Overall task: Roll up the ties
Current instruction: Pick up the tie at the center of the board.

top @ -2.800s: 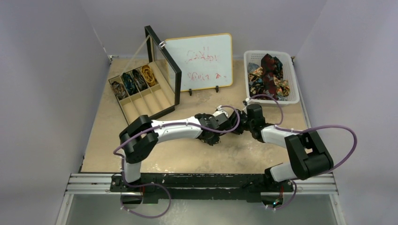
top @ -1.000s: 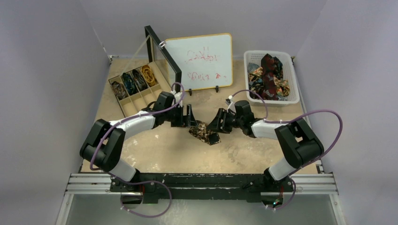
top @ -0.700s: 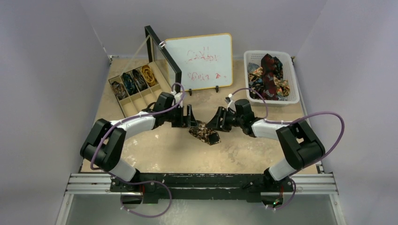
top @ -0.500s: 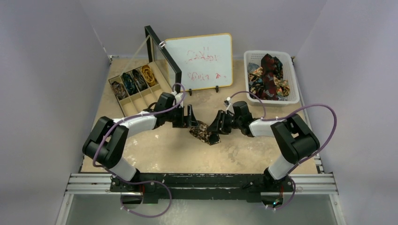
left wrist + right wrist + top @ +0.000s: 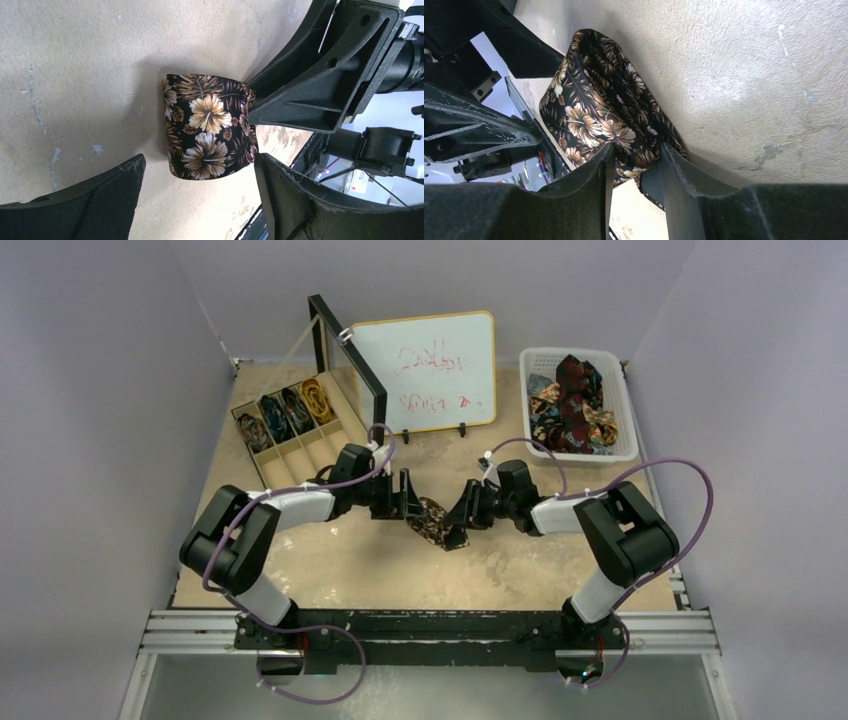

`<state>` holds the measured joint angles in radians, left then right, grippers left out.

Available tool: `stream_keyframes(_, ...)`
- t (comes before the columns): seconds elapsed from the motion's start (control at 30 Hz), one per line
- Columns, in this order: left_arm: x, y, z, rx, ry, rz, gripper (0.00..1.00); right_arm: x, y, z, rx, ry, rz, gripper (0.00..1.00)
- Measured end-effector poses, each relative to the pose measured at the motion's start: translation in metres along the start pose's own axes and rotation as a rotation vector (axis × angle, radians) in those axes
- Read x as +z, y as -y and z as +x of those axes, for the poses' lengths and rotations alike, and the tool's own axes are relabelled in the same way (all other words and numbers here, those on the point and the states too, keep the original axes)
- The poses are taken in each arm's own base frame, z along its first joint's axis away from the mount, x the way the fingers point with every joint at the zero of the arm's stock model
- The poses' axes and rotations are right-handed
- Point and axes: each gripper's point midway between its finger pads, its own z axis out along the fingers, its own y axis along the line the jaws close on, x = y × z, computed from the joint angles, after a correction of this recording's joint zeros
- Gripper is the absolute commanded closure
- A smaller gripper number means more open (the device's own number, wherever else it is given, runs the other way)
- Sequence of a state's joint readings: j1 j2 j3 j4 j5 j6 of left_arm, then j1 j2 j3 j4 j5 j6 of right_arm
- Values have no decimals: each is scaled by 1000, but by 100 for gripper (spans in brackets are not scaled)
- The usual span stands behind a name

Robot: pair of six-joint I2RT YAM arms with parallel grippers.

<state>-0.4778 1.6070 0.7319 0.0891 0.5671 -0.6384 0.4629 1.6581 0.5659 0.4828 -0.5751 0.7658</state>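
A dark tie with a brown and cream flower print [image 5: 433,521] lies partly coiled on the tan table, between the two grippers. In the left wrist view the coil [image 5: 207,127] sits just ahead of my left gripper [image 5: 200,187], whose fingers [image 5: 107,200] stand wide apart and hold nothing. My left gripper [image 5: 405,497] is at the tie's left end. My right gripper [image 5: 461,514] is at its right end. In the right wrist view the gripper [image 5: 636,167] is shut on an edge of the tie [image 5: 594,107]. The right gripper also shows in the left wrist view [image 5: 310,95].
An open wooden box [image 5: 318,452] at the back left holds several rolled ties [image 5: 285,410], its lid [image 5: 350,365] standing up. A whiteboard [image 5: 428,370] stands at the back middle. A white basket [image 5: 626,410] of loose ties [image 5: 572,400] is at the back right.
The left arm has pulled back to the left of the tie and opened its fingers. In the last second both grippers slid a little nearer; the tie stayed in place.
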Motion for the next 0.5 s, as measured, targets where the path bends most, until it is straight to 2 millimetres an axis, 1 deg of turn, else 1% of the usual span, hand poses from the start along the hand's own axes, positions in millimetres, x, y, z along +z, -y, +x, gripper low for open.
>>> stream_keyframes(0.23,6,2,7,-50,-19,47,28,-2,-5,1,-17,-8,-18,46)
stream_keyframes(0.33,9,-1,12,-76,-29,53,31,-4,-7,1,-24,-8,-21,45)
stream_keyframes(0.5,9,1,13,-85,-23,67,35,-11,-18,0,-37,3,-47,44)
